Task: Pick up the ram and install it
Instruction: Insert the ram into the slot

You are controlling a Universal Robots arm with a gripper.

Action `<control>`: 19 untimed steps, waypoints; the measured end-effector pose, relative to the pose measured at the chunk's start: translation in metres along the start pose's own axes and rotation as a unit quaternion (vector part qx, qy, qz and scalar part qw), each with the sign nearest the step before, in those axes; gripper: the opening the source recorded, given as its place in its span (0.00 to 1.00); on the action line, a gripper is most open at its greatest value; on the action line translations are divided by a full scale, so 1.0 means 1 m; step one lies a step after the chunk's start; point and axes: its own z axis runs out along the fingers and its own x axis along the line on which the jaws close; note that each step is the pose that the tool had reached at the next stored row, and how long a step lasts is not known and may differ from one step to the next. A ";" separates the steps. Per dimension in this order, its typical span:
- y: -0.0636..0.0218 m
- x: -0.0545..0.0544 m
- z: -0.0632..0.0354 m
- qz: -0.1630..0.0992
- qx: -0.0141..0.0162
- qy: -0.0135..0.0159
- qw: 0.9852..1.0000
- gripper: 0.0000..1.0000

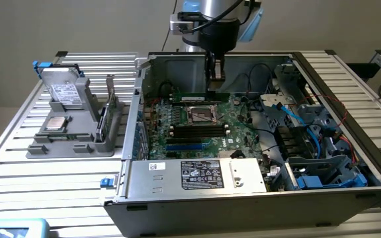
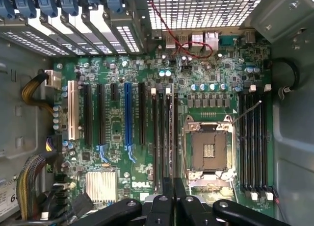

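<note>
Exterior view: thin, narrow green ram (image 1: 190, 96), level, clamped in nearly closed gripper (image 1: 214, 89); arm (image 1: 218, 20) upright, reaching down into computer case (image 1: 177, 208), motherboard (image 1: 243, 119) just below.

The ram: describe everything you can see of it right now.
The ram is a thin, narrow green board with darker patches on its face. It hangs level, long edge down, inside the open computer case. The tool is shut on its upper edge. The stick sits low over the motherboard, just behind the CPU socket as the exterior view sees it. Its lower edge is clear of the slots.
</note>
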 end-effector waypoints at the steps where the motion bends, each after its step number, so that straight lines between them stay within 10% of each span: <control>1: 0.0000 0.000 0.0018 0.000 0.000 0.000 1.000 0.12; 19: -0.0025 0.000 0.0240 -0.003 0.000 0.002 1.000 0.12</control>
